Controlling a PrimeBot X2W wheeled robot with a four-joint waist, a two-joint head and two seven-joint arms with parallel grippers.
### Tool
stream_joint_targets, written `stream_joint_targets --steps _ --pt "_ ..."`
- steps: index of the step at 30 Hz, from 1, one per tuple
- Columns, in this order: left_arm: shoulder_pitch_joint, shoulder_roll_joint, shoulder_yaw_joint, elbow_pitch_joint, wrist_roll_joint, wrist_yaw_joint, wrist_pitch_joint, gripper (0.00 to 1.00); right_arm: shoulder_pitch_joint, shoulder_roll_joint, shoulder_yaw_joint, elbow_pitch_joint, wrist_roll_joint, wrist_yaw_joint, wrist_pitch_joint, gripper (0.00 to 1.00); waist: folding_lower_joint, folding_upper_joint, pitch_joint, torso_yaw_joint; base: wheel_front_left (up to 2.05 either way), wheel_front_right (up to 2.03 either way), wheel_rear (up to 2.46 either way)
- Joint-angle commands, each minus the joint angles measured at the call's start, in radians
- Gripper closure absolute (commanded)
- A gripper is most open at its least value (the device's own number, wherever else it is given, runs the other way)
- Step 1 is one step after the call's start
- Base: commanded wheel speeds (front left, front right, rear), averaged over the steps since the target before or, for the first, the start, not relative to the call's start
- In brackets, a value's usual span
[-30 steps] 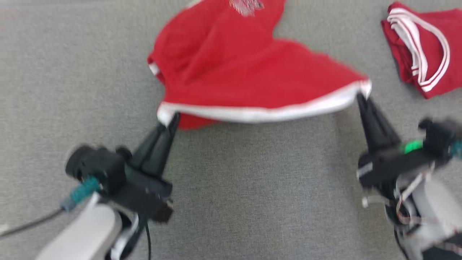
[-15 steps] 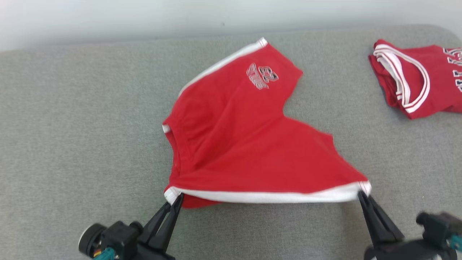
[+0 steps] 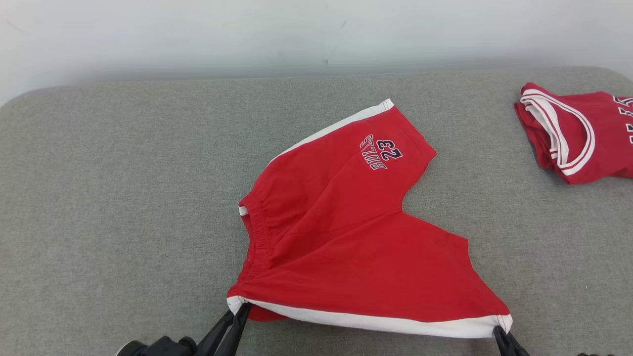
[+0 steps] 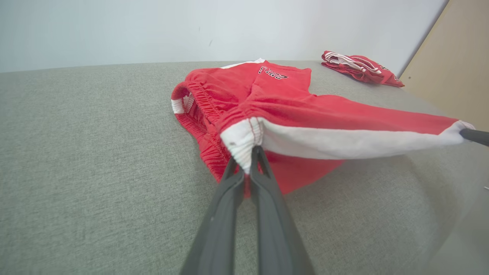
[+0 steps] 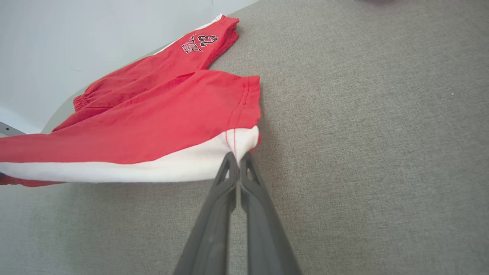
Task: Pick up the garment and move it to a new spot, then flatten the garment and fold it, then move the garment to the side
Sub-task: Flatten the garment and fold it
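red shorts (image 3: 346, 237) on a grey padded table (image 3: 123, 198), near centre, their white side stripe stretched left to right between the left gripper (image 3: 242, 310), clamped on its waistband end, and the right gripper (image 3: 497, 331), clamped on its hem end, the rest trailing to the far side

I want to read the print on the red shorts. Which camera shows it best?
The head view: the print on the red shorts lies face-up and sharp, reading 23. The right wrist view shows it smaller, at an angle; the left wrist view shows it flattened, illegible.
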Motion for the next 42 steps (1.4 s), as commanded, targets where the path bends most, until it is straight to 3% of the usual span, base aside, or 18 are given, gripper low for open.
stream_joint_targets --steps 1,13,19,28,42 --pt "0.012 -0.011 0.01 0.004 0.012 -0.007 -0.003 1.0 -0.008 0.0 -0.004 -0.009 -0.01 -0.003 0.0 1.0 0.0001 0.0001 -0.001 0.001 0.0 0.0 0.0" --pt "-0.047 -0.076 0.037 0.005 0.091 -0.054 -0.003 1.0 -0.221 -0.118 -0.009 0.016 -0.029 -0.003 0.022 1.0 0.0001 0.0001 -0.001 0.036 0.0 0.0 0.0" --pt "-0.135 -0.121 0.018 0.037 0.111 -0.079 -0.003 1.0 -0.425 -0.196 0.032 0.12 -0.026 -0.003 0.054 1.0 0.0001 0.0001 0.032 0.071 0.0 0.0 0.0" --pt "-0.286 -0.191 0.02 0.138 0.111 -0.103 -0.003 1.0 -0.774 -0.26 0.11 0.37 -0.026 -0.003 0.058 1.0 0.0001 0.0001 0.104 0.124 0.0 0.0 0.0" --pt "-0.513 -0.274 0.006 0.307 0.091 -0.115 -0.003 1.0 -1.233 -0.276 0.215 0.83 -0.052 -0.003 0.04 1.0 0.0001 0.0001 0.226 0.191 0.0 0.0 0.0"
